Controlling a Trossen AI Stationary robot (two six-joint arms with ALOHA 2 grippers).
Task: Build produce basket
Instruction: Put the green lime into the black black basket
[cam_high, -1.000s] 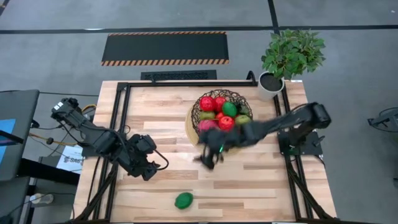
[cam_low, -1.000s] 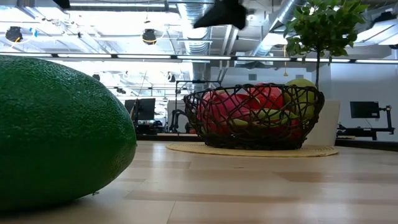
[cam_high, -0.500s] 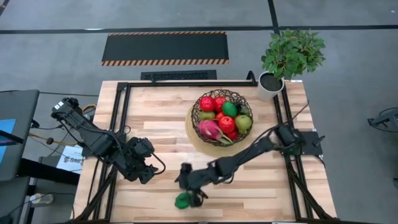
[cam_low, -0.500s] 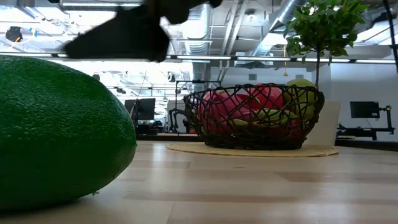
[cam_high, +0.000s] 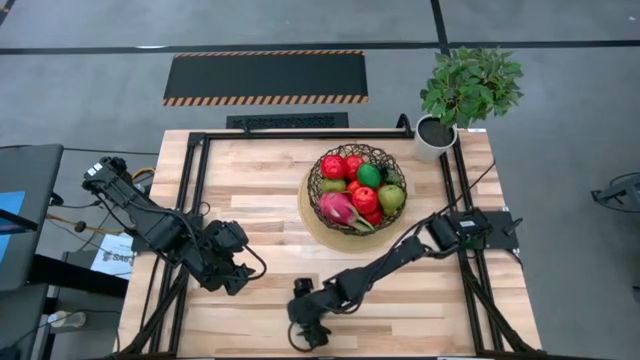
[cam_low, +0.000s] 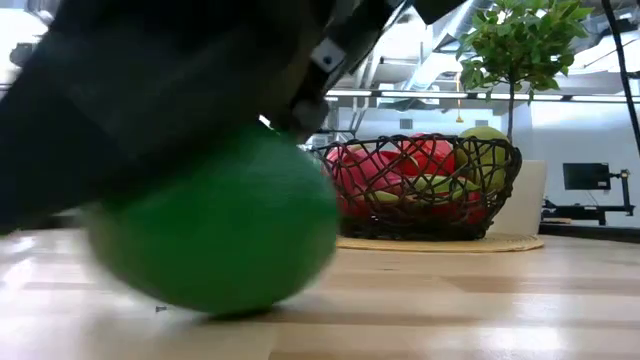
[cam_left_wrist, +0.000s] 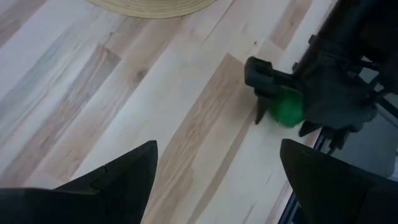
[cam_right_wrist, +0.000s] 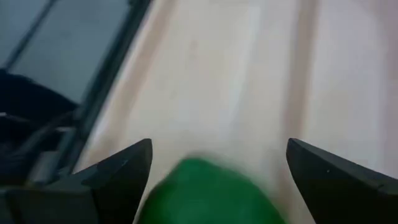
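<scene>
The basket, a dark wire bowl on a tan disc, stands at the table's far middle. In it lie red apples, a green pear and a pink dragon fruit. A green lime rests on the wood near the front edge; the right arm hides it in the high view. My right gripper is low over it and open, the lime between its fingers. My left gripper waits open above the table's left part. My right gripper comes at the lime slanting down from the table's far right, a finger on either side of it. In the low view its dark body lies against the lime's upper side; blur hides which part touches. The lime sits on the table.
A potted plant stands at the far right corner. Black frame rails run along the table's left, right and far sides. Bare wood lies between the basket and my left arm.
My right gripper has swung from beside the basket toward the table's near edge and left, sinking and rolling, down onto the lime. The lime has shifted along the table, away from the low camera. The left arm has kept still.
</scene>
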